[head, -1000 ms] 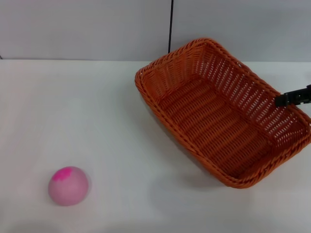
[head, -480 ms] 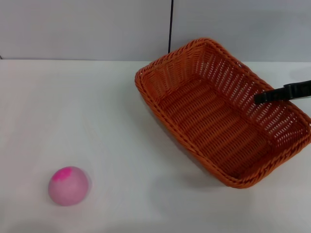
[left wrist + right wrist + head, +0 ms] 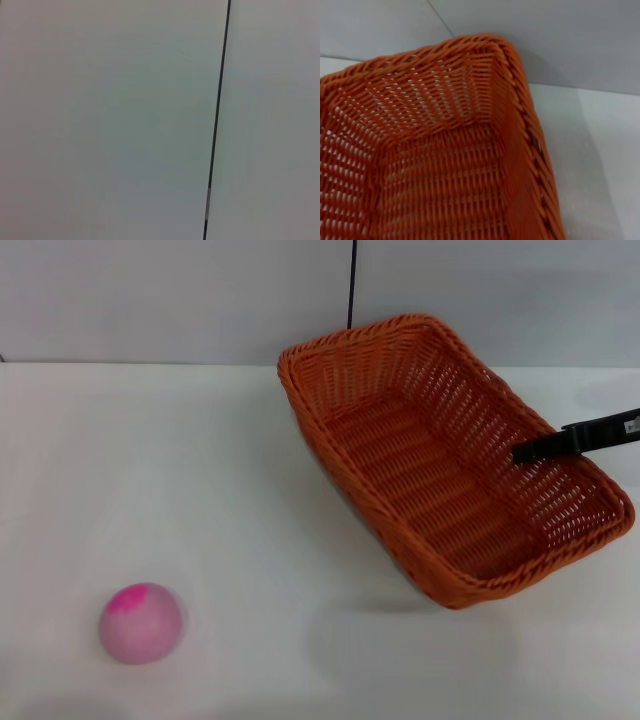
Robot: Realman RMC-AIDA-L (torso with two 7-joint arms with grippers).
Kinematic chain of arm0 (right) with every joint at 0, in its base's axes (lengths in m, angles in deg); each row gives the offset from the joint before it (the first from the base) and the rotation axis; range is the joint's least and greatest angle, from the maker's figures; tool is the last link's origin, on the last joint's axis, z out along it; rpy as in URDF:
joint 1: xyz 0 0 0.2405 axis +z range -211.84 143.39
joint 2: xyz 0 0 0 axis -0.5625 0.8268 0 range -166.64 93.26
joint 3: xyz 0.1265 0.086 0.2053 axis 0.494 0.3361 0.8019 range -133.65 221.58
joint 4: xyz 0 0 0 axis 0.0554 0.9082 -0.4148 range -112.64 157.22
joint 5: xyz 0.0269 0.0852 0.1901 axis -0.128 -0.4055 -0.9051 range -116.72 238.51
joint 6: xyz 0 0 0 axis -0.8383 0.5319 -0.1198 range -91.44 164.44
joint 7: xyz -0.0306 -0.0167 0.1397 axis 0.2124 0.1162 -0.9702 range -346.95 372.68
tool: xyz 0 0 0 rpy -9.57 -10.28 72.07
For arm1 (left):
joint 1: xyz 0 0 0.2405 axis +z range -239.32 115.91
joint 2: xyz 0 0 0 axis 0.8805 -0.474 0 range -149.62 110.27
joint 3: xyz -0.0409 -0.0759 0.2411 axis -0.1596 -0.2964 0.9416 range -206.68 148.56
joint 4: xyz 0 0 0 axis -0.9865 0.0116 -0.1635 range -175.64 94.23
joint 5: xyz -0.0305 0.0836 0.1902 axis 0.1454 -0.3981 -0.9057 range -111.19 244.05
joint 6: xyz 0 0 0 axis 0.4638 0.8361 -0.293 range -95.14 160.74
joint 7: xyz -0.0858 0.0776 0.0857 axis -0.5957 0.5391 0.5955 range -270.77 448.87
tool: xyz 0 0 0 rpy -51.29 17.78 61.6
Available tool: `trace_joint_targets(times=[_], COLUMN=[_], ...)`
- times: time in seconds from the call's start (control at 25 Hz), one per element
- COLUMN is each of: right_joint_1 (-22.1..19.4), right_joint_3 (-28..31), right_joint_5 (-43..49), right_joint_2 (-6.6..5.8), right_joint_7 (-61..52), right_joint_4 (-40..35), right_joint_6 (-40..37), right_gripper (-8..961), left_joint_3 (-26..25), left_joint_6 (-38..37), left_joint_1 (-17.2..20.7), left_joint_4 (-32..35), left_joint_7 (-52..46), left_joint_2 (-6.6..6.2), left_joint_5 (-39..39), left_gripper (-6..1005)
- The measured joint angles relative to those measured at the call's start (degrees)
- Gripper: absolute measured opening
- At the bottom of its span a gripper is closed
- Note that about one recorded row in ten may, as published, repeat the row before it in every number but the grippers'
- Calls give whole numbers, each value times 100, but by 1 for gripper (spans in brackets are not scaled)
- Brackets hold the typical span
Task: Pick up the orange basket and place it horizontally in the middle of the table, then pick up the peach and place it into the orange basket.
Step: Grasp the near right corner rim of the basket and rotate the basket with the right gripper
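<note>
1. My right pincer reaches in from the right edge of the head view, its dark tip over the right long wall of the orange basket. Only one slim black finger shows, so I honestly can't tell if it's spread or pinching the wicker.
2. The basket sits right of centre on the white surface, turned at a diagonal, one short end near the back wall. The side nearer me looks tipped up a bit, with a shadow under it.
3. My right wrist view is basically all basket: a corner, the braided rim and the open-weave floor, with bare surface beside it.
4. The peach is well apart from the basket, front-left on the surface, magenta patch facing up.
5. My left pincer isn't in the head view; its wrist view only shows a plain wall with a dark vertical seam.
</note>
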Motion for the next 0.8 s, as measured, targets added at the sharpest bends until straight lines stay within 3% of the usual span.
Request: trace_joint_targets(times=[0.28,0.32,0.44,0.6,0.8], right_joint_1=[-21,-26,-37,-106,-152], right_joint_3=[20,39,51,30,-8], right_joint_5=[-17,-22,-26,-32,-38], right_joint_2=[14,16,29,164,255], right_joint_7=[4,8,15,156,611], right_joint_4=[-36,-46,-71,-352,-804], right_joint_6=[39,49,87,161,-36], right_gripper=[484,274,226,163,162], left_joint_3=[0,0,0,0,0], left_joint_6=[11,15,17,19,40], left_joint_1=[-2,2,4,3,9], left_joint_4=[0,0,0,0,0], left_joint_7=[0,0,0,0,-1], left_joint_2=[0,0,0,0,0], left_joint_5=[0,0,0,0,0], left_gripper=[804,804,803,802,800])
